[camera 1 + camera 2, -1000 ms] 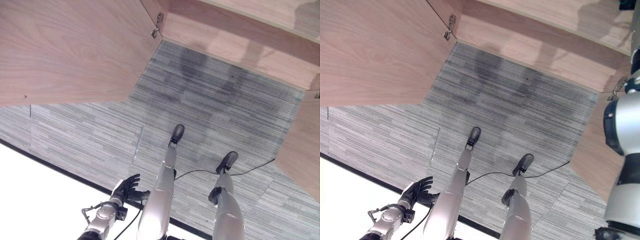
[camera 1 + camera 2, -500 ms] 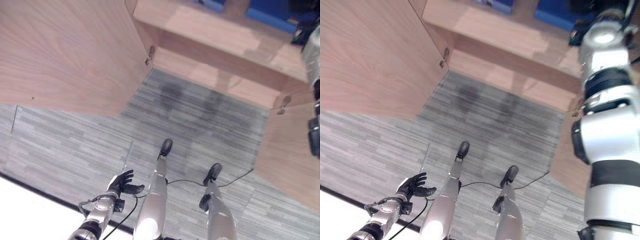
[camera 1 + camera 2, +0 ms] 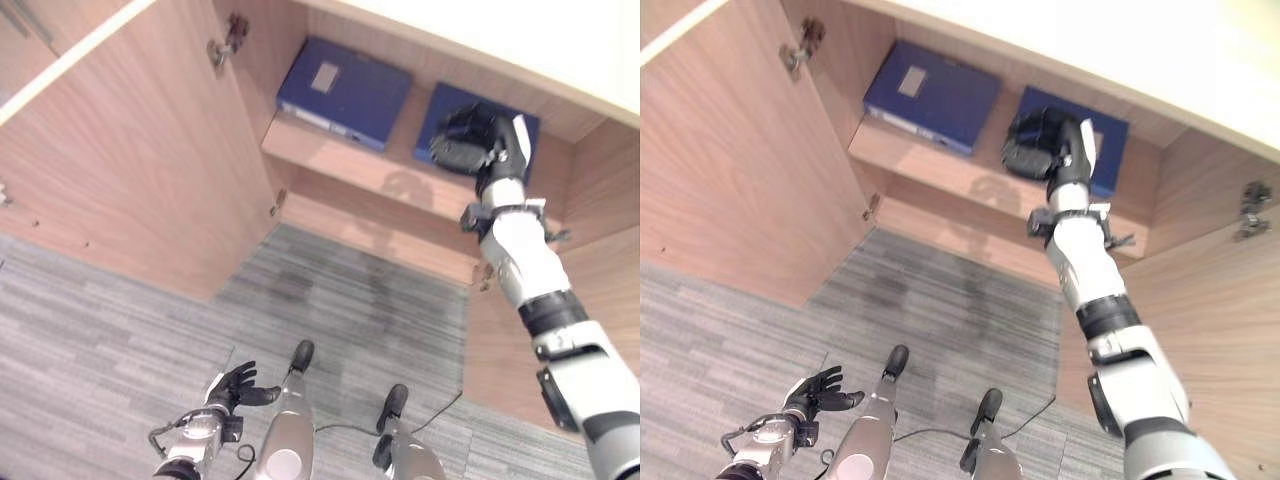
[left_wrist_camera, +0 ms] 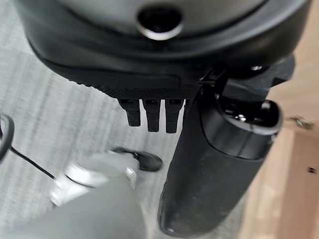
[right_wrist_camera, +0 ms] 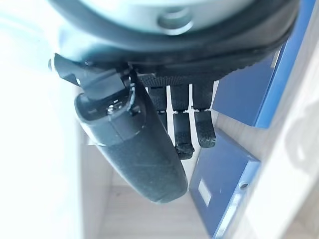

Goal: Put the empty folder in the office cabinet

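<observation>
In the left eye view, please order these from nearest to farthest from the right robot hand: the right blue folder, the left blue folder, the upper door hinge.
1. Right blue folder, directly behind the right robot hand.
2. Left blue folder, further left on the same shelf.
3. Upper door hinge, far left on the cabinet door.

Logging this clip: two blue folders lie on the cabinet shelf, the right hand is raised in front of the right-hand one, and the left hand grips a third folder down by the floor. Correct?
Not quite. The left hand holds nothing: the left eye view shows it low over the carpet, fingers spread. The two blue folders on the cabinet shelf and the raised right hand are as stated.
</observation>
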{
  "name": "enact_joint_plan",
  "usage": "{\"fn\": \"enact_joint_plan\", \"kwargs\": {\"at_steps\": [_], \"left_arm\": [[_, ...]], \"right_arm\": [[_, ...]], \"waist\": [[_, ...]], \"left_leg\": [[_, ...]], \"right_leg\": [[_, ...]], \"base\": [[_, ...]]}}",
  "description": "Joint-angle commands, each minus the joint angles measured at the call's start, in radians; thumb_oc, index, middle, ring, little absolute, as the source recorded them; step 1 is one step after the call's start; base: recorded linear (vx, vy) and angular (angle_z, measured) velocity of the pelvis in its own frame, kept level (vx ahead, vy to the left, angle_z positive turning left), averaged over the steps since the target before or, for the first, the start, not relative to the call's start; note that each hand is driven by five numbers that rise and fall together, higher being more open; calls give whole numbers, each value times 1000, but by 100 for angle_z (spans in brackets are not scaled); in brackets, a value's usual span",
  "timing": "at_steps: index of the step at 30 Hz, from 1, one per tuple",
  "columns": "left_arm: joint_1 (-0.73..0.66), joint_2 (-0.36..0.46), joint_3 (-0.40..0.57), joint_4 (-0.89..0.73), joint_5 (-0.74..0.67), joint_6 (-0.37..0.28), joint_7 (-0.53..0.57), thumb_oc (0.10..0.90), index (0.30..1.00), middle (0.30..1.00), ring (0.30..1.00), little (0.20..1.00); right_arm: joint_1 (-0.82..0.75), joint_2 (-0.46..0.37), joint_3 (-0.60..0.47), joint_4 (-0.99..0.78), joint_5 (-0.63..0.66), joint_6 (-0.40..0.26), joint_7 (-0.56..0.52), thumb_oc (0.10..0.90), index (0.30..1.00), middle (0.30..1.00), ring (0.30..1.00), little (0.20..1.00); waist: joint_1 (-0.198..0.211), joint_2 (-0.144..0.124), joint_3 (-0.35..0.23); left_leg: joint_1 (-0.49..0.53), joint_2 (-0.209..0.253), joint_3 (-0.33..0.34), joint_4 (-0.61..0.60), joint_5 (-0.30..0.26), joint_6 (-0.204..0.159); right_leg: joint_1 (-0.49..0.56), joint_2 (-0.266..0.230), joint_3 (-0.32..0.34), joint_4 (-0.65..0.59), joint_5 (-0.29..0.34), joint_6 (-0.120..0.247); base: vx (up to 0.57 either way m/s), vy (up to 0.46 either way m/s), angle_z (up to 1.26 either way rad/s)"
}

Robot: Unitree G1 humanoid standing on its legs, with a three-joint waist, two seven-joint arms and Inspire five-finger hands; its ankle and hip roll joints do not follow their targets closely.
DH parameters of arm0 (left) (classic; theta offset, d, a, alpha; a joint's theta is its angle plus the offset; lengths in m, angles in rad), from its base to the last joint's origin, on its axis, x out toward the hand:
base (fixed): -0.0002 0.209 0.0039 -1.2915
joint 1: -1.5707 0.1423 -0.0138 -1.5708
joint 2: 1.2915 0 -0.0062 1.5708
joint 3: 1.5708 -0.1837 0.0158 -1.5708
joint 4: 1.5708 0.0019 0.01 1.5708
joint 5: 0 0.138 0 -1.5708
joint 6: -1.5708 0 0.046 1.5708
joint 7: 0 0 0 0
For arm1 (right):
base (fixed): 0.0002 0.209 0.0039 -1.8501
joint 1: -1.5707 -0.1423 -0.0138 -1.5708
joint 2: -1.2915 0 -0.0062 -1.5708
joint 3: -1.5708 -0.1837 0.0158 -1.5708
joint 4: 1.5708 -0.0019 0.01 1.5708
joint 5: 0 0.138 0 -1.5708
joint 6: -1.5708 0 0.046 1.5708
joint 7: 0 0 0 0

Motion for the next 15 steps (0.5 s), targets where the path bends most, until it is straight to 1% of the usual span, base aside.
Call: {"fn": "enact_joint_plan", "kwargs": {"at_steps": [1, 2, 3, 6, 9, 10, 11, 12, 13, 14, 15], "left_arm": [[40, -43, -27, 39, 47, -15, -40, 800, 900, 900, 900, 900], [49, -51, -12, 36, 58, -9, -42, 800, 900, 900, 900, 900], [55, -50, -3, 36, 65, -8, -40, 800, 900, 900, 900, 900], [62, -55, 22, 41, 103, -7, -45, 800, 900, 900, 900, 900], [71, -58, 35, 39, 115, -6, -44, 800, 900, 900, 900, 900], [78, -59, 42, 41, 118, -6, -42, 800, 900, 900, 900, 900], [88, -63, 54, 39, 131, -10, -30, 800, 900, 900, 900, 900], [95, -65, 60, 32, 133, -13, -21, 800, 900, 900, 900, 900], [92, -62, 94, 26, 101, -18, 12, 800, 900, 900, 900, 900], [92, -62, 95, 26, 101, -18, 12, 800, 900, 900, 900, 900], [89, -51, 149, 10, 43, -36, 45, 800, 900, 900, 900, 900]], "right_arm": [[59, -49, -26, -64, -25, -99, 52, 400, 300, 300, 300, 300], [170, -25, -37, -134, -49, -85, 85, 436, 354, 354, 354, 354], [232, -19, -53, -181, -61, -77, 100, 800, 900, 900, 900, 900], [361, 3, -57, -242, -63, -60, 157, 800, 900, 900, 900, 900], [417, 10, -47, -278, -63, -55, 191, 800, 900, 900, 900, 900], [441, 14, -40, -288, -74, -53, 199, 800, 900, 900, 900, 900], [499, 47, -23, -300, -58, -47, 224, 800, 900, 900, 900, 900], [519, 62, -15, -306, -45, -49, 230, 800, 900, 900, 900, 900], [532, 90, 15, -294, -22, -56, 236, 800, 900, 900, 900, 900], [531, 90, 16, -292, -22, -57, 236, 800, 900, 900, 900, 900], [527, 108, 41, -270, -12, -65, 236, 800, 900, 900, 900, 900]], "waist": [[-56, 22, -124], [-69, 27, -152], [-76, 31, -166], [-92, 42, -202], [-97, 50, -223], [-98, 55, -232], [-97, 70, -244], [-95, 74, -248], [-78, 84, -246], [-80, 84, -246], [-58, 81, -239]], "left_leg": [[98, 3, 22, 22, -205, 18], [129, 8, 28, 4, -201, 17], [147, 13, 30, -8, -199, 16], [190, 20, 37, -35, -193, 12], [209, 25, 41, -45, -188, 11], [217, 28, 41, -48, -185, 7], [220, 35, 37, -53, -162, -6], [216, 39, 30, -57, -154, -13], [201, 49, 5, -60, -122, -31], [200, 50, 3, -60, -122, -32], [194, 42, -32, -45, -122, -36]], "right_leg": [[-9, 43, -36, 68, -152, -15], [12, 49, -34, 62, -156, -17], [26, 52, -33, 58, -158, -18], [64, 62, -26, 45, -164, -22], [81, 69, -19, 38, -170, -24], [93, 74, -18, 33, -174, -26], [115, 87, -18, 22, -182, -35], [122, 93, -22, 18, -187, -40], [125, 99, -29, 9, -190, -43], [125, 100, -30, 8, -190, -44], [124, 100, -26, -2, -178, -45]], "base": [[-81, 28, -10], [-74, 9, -8], [-54, -5, 0], [-50, -24, -3], [-45, -18, -5], [-200, -56, -1], [-229, -61, 8], [-324, -53, 17], [-186, -21, 19], [-285, -21, 27], [-423, 49, 27]]}}
